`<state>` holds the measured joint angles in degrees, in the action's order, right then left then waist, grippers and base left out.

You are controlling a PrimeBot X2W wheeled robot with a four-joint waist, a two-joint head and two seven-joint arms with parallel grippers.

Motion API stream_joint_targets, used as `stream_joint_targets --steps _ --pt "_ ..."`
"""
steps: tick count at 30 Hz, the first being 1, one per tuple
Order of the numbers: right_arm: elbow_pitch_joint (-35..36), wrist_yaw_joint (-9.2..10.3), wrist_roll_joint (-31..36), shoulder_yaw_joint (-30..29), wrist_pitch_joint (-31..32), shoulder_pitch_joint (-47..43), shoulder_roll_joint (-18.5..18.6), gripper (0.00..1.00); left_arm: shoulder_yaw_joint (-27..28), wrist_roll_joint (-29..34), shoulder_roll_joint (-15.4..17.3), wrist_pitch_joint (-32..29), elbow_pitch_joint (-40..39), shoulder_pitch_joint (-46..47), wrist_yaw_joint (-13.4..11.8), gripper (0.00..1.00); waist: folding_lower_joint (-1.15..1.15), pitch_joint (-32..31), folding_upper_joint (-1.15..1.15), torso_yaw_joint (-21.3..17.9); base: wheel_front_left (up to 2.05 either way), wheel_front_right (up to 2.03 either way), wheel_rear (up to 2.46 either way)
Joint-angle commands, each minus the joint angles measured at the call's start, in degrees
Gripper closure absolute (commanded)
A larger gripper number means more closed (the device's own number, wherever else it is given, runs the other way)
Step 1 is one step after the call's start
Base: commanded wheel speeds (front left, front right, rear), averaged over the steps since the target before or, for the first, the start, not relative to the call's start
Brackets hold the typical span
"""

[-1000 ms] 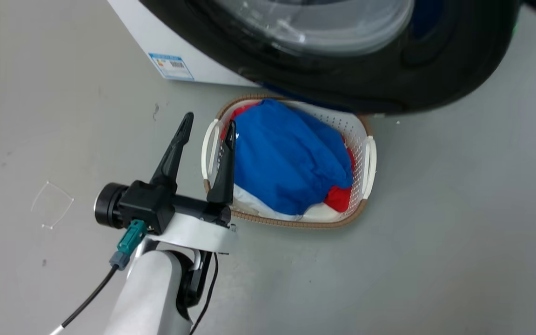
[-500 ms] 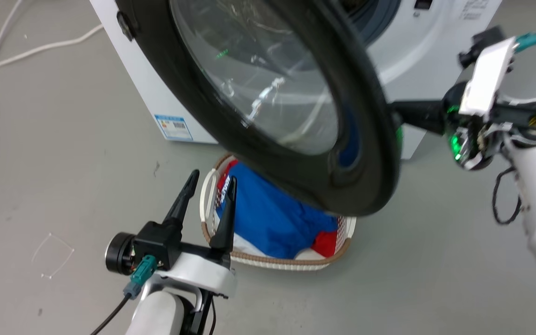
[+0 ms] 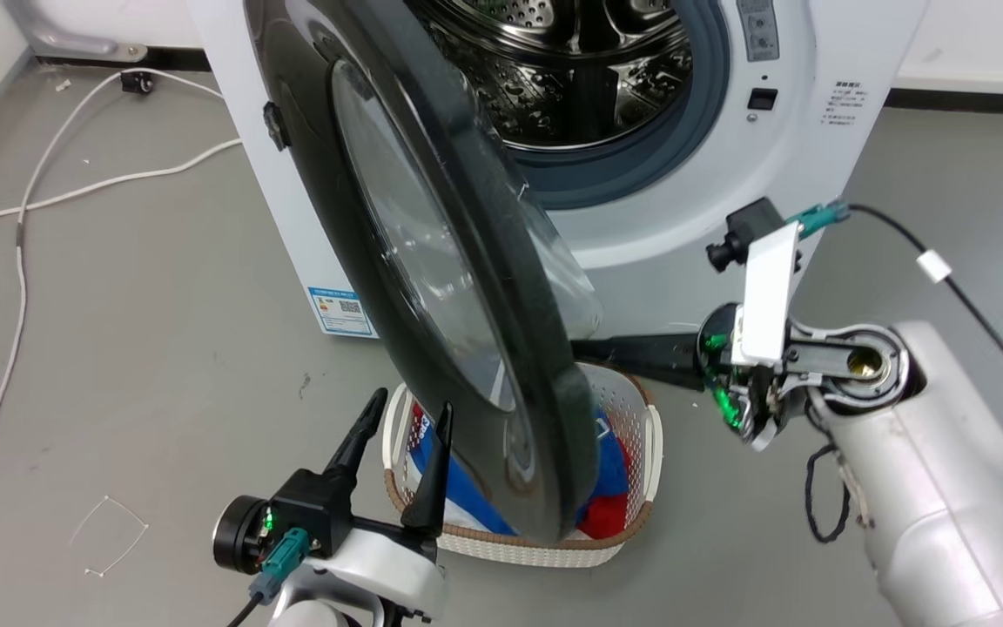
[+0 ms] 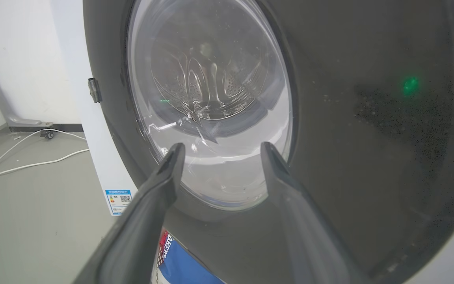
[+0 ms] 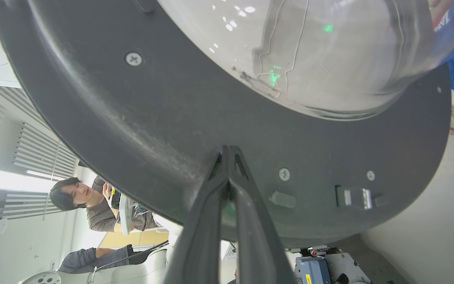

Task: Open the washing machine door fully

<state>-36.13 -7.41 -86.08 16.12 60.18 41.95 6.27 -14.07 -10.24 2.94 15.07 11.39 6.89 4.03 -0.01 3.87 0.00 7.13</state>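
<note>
Seemingly, right gripper touches washing machine door.

A blue-edged label with a QR code sits low on the washer's white side, up and to the left of the left claw. Its lettering is too small to read. In the left wrist view, just under that claw's left finger, white capitals on the cloth read roughly "AKERS", turned sideways. High above the right claw, a block of fine grey print stands on the washer's front, also too small to read.
</note>
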Motion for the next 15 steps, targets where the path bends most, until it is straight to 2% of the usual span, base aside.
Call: stream_joint_targets --steps 1,6,12,14,15 --pt "1.2 -0.14 0.1 0.5 -0.5 -2.2 -1.2 1.0 0.0 0.1 -0.1 0.1 0.3 -0.8 0.3 0.0 0.01 -0.6 0.0 0.4 0.0 0.0 0.0" --pt "4.3 -0.15 0.6 -0.6 -4.6 -5.7 -1.6 1.0 0.1 -0.1 -0.1 0.1 0.7 -1.6 0.3 0.0 0.01 -1.7 0.0 0.5 0.0 0.0 0.0" --pt "9.5 -0.14 3.1 -5.8 -17.4 -13.5 -0.6 1.0 0.3 -0.5 -0.1 0.1 1.5 -2.8 0.2 0.0 0.01 -3.3 0.0 0.2 0.0 0.0 0.0" --pt "10.6 -0.14 4.0 -6.7 -19.4 -14.9 0.0 1.0 0.4 -0.5 -0.1 0.1 1.7 -3.1 0.2 0.0 0.01 -3.6 0.0 0.0 0.0 0.0 0.0" --pt "13.1 -0.14 4.0 -8.6 -23.0 -18.8 0.1 1.0 0.7 -0.6 -0.1 0.1 2.0 -3.4 0.1 0.0 0.01 -4.1 0.0 -0.6 0.0 0.0 0.0"
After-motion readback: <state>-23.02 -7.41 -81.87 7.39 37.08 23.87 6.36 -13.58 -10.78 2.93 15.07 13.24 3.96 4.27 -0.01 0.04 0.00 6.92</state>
